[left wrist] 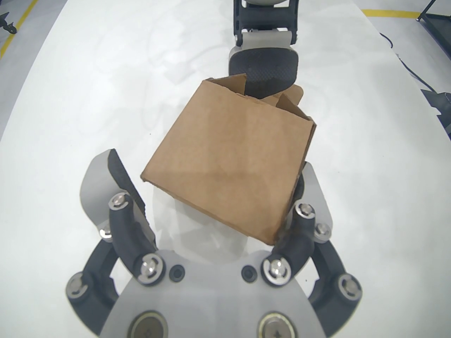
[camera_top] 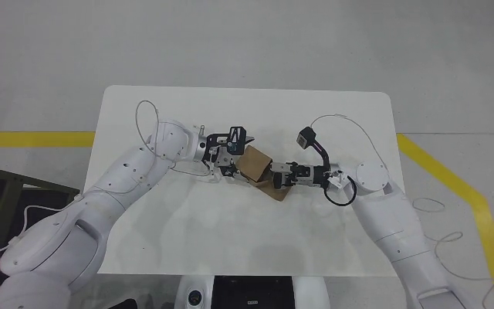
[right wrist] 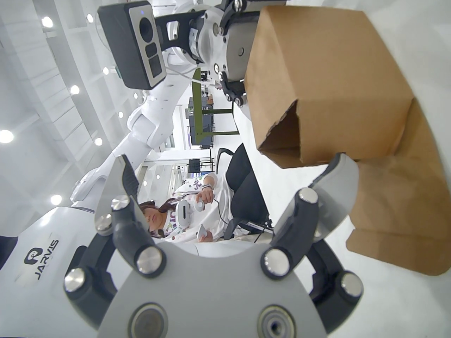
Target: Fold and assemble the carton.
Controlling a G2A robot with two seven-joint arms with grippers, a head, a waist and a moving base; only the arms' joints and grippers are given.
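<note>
Brown carton (camera_top: 255,164), partly erected with one end open and a flap splayed flat, sits at worktop (camera_top: 247,108) centre, flanked by left claw (left wrist: 209,165) at 9 o'clock and right claw (right wrist: 232,161) at 3 o'clock, both spread.

The carton (camera_top: 255,164) is plain brown cardboard, opened out into a small boxy sleeve but not closed. It sits at about the middle of the table (camera_top: 231,239), turned skew to the table's edges. Its body is tilted, with one edge raised off the surface. The open end faces 4 o'clock, where a long flap (camera_top: 276,191) lies flat on the tabletop. Shorter flaps stand loose at that mouth.
</note>
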